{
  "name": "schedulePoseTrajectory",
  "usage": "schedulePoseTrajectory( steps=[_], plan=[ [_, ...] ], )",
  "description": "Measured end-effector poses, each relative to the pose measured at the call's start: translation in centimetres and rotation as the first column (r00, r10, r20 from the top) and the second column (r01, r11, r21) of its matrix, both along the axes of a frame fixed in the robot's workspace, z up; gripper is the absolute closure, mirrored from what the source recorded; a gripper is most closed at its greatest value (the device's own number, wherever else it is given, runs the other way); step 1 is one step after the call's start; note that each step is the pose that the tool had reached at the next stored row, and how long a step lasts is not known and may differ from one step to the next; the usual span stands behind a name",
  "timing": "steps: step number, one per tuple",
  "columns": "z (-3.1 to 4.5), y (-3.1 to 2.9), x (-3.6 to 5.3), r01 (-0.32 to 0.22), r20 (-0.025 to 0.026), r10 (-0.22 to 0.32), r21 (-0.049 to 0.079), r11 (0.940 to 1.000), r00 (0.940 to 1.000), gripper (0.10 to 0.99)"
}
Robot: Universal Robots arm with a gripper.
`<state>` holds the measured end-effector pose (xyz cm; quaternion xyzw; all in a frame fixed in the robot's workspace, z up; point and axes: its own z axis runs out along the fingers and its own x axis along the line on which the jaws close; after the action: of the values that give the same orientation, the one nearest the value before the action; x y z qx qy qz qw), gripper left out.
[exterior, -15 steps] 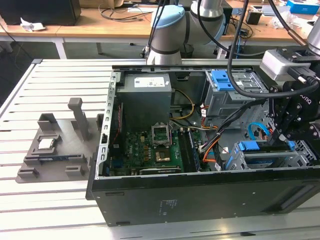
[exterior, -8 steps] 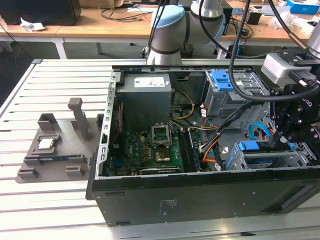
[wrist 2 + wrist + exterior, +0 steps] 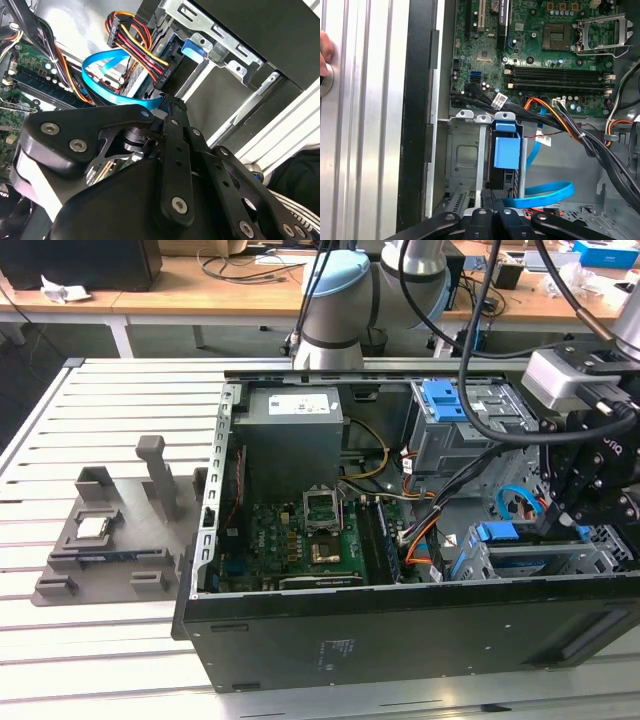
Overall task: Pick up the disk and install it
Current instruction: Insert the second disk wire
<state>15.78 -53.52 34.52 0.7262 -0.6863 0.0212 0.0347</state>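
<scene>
Disk (image 3: 507, 152) seated in drive cage (image 3: 465, 155), tool (image 3: 570, 525) just above

You see the computer case (image 3: 400, 640) in matt black metal, its drive cage (image 3: 465, 160) bare grey steel with a blue plastic latch (image 3: 506, 152). The gripper (image 3: 170, 107) has matt black links with shiny screws. The table (image 3: 100, 660) is ribbed, brushed aluminium.

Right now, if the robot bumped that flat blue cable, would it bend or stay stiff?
Probably bend: the flat blue cable curls in a loose loop. It looks thin and light, so a nudge would likely push it aside. Tethered inside the computer case, it might swing back.
</scene>
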Motion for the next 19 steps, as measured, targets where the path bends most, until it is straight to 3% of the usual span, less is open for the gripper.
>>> schedulePoseTrajectory(
  steps=[15, 16, 17, 18, 19],
  plan=[
    [-0.16, 0.97, 0.00, 0.000, -0.0001, 0.000, 0.000, 1.0000, 1.0000, 0.984],
    [0.85, 0.99, 0.01, 0.000, 0.0011, 0.000, 0.000, 1.0000, 1.0000, 0.984],
    [0.74, 0.55, 0.58, 0.003, -0.0045, -0.003, 0.000, 1.0000, 1.0000, 0.984],
    [0.74, -0.32, 0.51, 0.004, -0.0037, -0.004, 0.000, 1.0000, 1.0000, 0.984],
    [0.60, -0.40, 0.44, 0.004, -0.0038, -0.004, 0.000, 1.0000, 1.0000, 0.984]
  ],
)
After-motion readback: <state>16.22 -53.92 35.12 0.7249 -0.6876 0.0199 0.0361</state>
